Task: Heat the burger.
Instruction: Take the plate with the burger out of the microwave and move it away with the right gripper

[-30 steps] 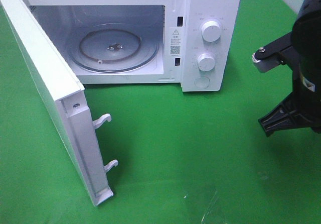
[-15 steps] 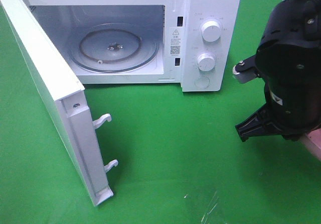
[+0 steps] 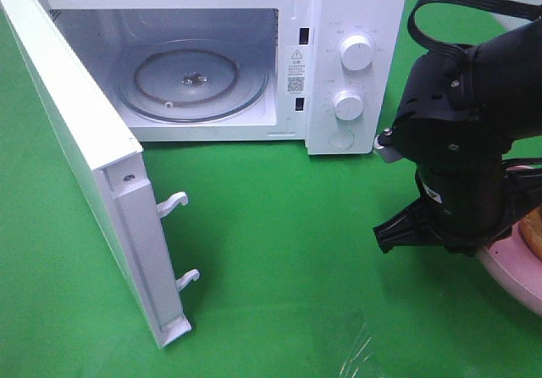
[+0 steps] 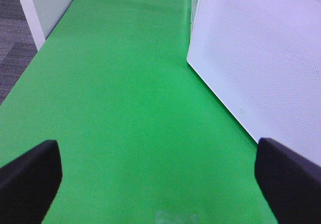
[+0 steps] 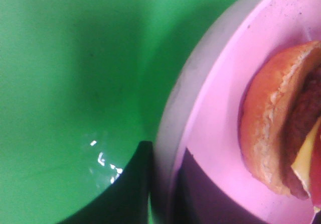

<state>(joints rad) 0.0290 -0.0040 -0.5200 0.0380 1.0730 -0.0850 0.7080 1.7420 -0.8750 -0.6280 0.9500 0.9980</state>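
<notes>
Right jaws [image 5: 163,184] clamped on plate [image 5: 210,148] rim w/ burger [image 5: 281,133]; left jaws [image 4: 160,179] wide.

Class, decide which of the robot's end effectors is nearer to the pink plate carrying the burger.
Right. The right end effector grips the rim of the pink plate that carries the burger. The left end effector hangs open over bare green cloth beside the microwave door.

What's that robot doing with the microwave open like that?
The right gripper is pinching the rim of a pink plate with a burger on it, carrying it in from the right side of the green table. The white microwave stands with its door swung wide open and its glass turntable bare. The left gripper is open, holding nothing, near the door.
</notes>
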